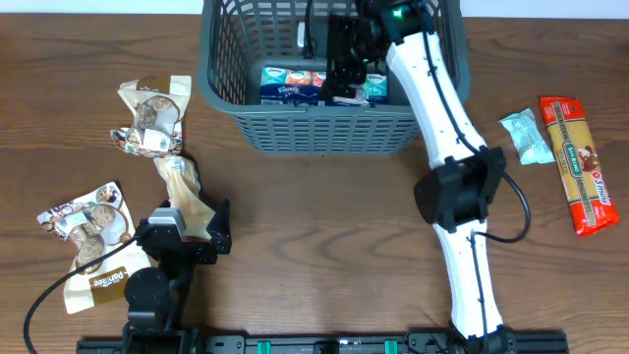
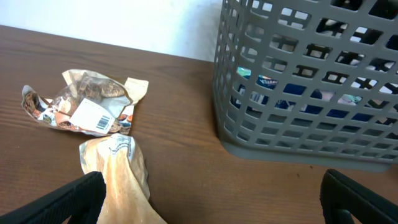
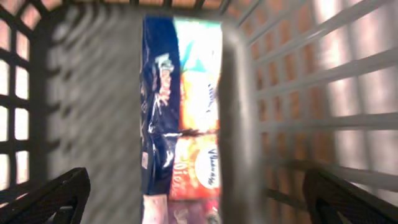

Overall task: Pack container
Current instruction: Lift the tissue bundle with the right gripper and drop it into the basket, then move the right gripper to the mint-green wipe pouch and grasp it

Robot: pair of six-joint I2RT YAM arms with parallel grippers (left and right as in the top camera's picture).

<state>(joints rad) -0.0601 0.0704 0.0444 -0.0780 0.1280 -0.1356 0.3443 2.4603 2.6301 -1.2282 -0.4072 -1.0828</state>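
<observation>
The dark grey-blue lattice container (image 1: 236, 103) stands at the back centre of the table; it also shows in the left wrist view (image 2: 298, 134). Tissue packets (image 1: 285, 87) lie on its bottom. My right gripper (image 1: 344, 59) is inside the container, open and empty, above a blue and orange packet (image 3: 180, 112). My left gripper (image 1: 187, 241) rests open at the front left, beside a tan packet (image 1: 185, 192), which also shows in the left wrist view (image 2: 121, 180). A cookie packet (image 1: 149, 118) lies left of the container; it also shows in the left wrist view (image 2: 84, 102).
One more snack packet lies at the front left. A red pasta packet (image 1: 580, 162) and a small teal packet (image 1: 526, 136) lie at the right. The container wall (image 3: 298, 112) is close on my right gripper's right side.
</observation>
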